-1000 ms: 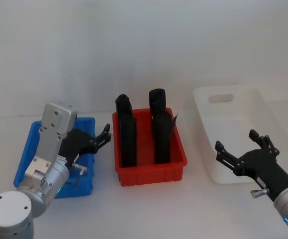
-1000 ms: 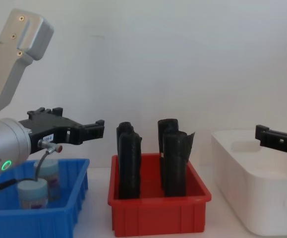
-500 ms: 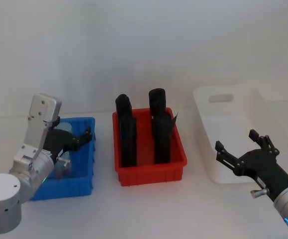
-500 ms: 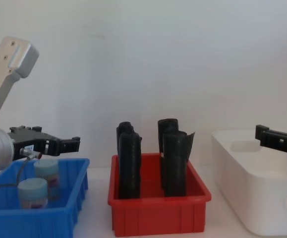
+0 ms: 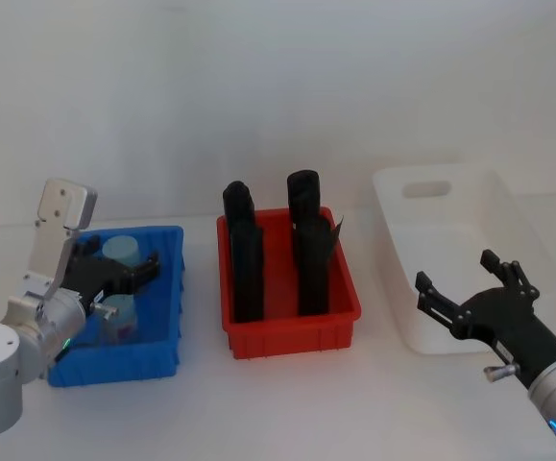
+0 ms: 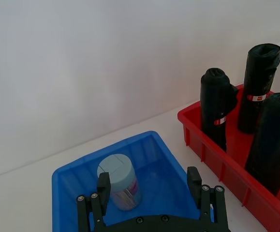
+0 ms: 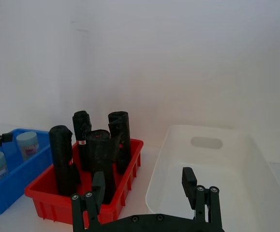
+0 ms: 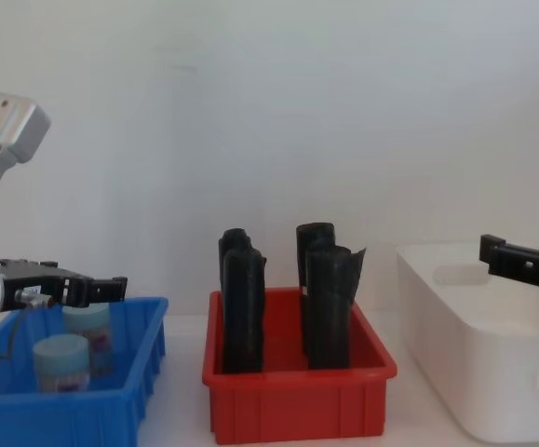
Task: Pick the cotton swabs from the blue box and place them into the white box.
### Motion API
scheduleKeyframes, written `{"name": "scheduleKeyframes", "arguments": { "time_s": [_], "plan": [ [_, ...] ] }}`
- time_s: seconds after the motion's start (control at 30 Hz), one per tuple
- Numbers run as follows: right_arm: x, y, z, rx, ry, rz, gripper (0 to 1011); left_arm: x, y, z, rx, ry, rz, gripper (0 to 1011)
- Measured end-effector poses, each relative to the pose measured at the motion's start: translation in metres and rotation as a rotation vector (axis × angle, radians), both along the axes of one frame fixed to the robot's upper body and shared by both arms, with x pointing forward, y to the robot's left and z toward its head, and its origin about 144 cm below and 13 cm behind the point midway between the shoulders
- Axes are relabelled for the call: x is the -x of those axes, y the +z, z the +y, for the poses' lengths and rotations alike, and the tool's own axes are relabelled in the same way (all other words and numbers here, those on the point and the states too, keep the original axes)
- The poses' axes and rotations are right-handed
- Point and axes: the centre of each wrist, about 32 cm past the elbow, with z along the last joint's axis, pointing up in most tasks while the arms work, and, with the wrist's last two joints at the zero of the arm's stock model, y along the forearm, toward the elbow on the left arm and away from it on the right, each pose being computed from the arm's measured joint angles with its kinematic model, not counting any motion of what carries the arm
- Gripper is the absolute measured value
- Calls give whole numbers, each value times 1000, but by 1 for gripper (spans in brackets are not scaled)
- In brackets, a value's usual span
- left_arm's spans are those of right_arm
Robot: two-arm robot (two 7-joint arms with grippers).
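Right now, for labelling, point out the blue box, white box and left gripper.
blue box (image 5: 114,363), head view, front wall.
white box (image 5: 474,185), head view, far wall.
left gripper (image 6: 148,178), left wrist view, between fingertips.

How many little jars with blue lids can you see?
2. Both jars stand in the blue box: one toward the back, the other nearer the front. The left hand hovering over the box might hide more.

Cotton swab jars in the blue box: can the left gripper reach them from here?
Probably yes: the left gripper hovers open over the blue box, jars uncovered, nothing between.
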Motion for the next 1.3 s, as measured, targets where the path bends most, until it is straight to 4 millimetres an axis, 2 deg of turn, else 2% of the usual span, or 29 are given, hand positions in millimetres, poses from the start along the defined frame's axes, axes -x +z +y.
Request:
{"name": "scheduleKeyframes", "arguments": {
  "time_s": [1.3],
  "plan": [
    [0, 0, 0, 0, 0, 0, 1002, 16, -20, 19, 77, 34, 132, 1004]
  ]
}}
